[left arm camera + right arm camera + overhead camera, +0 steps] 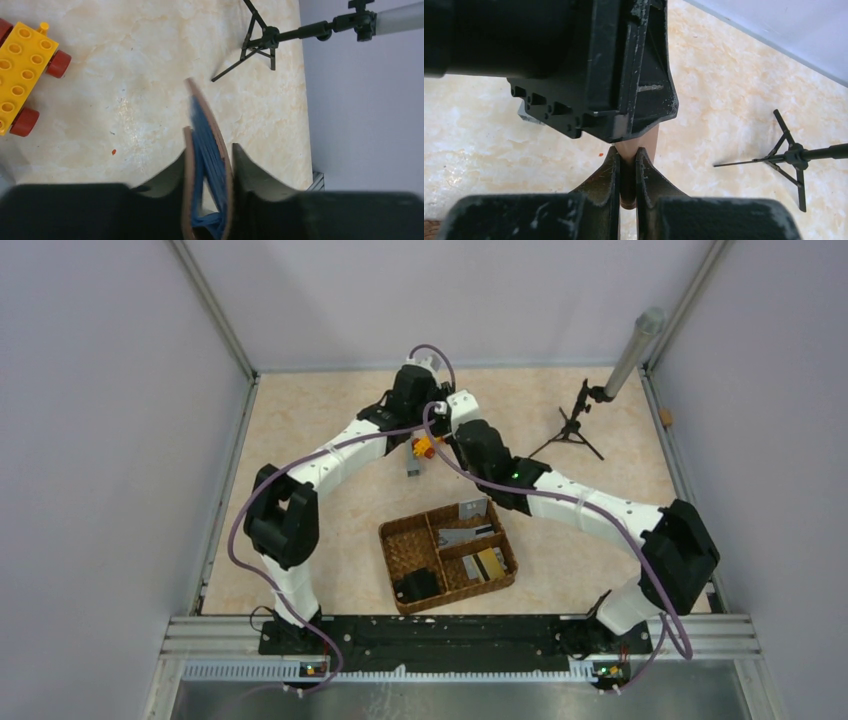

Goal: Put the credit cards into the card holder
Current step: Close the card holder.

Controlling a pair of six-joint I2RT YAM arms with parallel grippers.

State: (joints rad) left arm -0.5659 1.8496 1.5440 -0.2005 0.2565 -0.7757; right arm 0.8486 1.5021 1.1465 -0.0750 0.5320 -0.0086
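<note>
The brown card holder, blue inside, stands edge-on between my left gripper's fingers, which are shut on it above the table. My right gripper is shut on a brown flap of the same holder, right under the left gripper's black body. In the top view both grippers meet at the far middle, the left one beside the right one. Grey credit cards and a gold card lie in the woven basket. Another grey card leans at its far rim.
A yellow toy car with red wheels sits left of the holder, also in the top view. A small black tripod with a grey pole stands at the far right. A black blocky object sits in the basket's near compartment.
</note>
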